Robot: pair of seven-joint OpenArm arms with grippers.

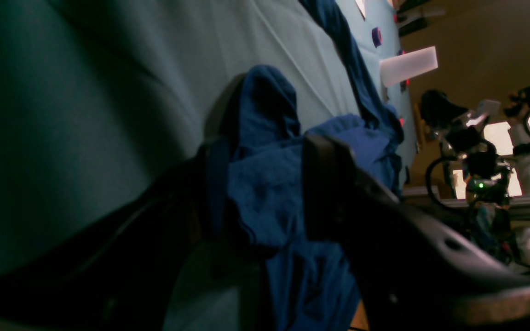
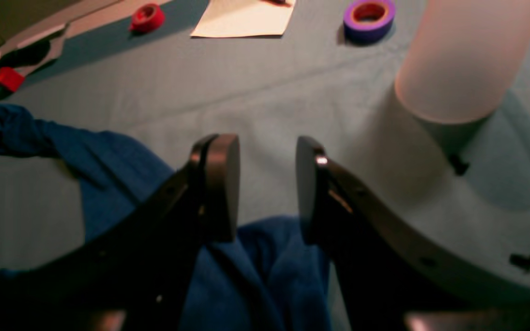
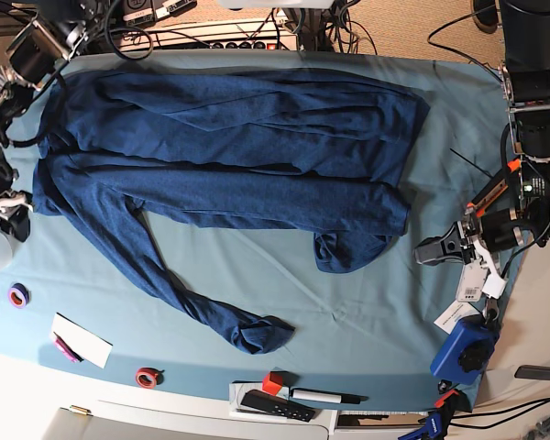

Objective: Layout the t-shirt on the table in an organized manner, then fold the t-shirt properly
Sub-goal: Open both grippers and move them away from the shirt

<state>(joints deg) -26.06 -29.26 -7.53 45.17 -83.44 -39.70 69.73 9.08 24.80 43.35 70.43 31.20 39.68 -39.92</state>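
The navy t-shirt (image 3: 257, 137) lies spread across the far half of the teal table (image 3: 367, 302). One long sleeve (image 3: 165, 275) trails toward the near edge, and the other sleeve (image 3: 348, 247) is bunched at the lower right. My left gripper (image 3: 431, 249) is open just off the shirt's right side. The left wrist view shows rumpled t-shirt fabric (image 1: 265, 110) beyond the left gripper (image 1: 262, 151). My right gripper (image 3: 9, 213) is at the shirt's left edge. In the right wrist view the right gripper (image 2: 265, 142) is open, with t-shirt cloth (image 2: 108, 161) beneath it and bare table (image 2: 269, 92) ahead.
A purple tape roll (image 3: 18, 295) (image 2: 368, 14), a white paper (image 3: 82, 339) (image 2: 246, 18) and a red tape roll (image 3: 147, 376) (image 2: 147, 17) lie near the front left. A white cylinder (image 2: 463, 55) stands close to my right gripper. A red block (image 3: 273, 383) and a black remote (image 3: 275, 403) sit at the front edge.
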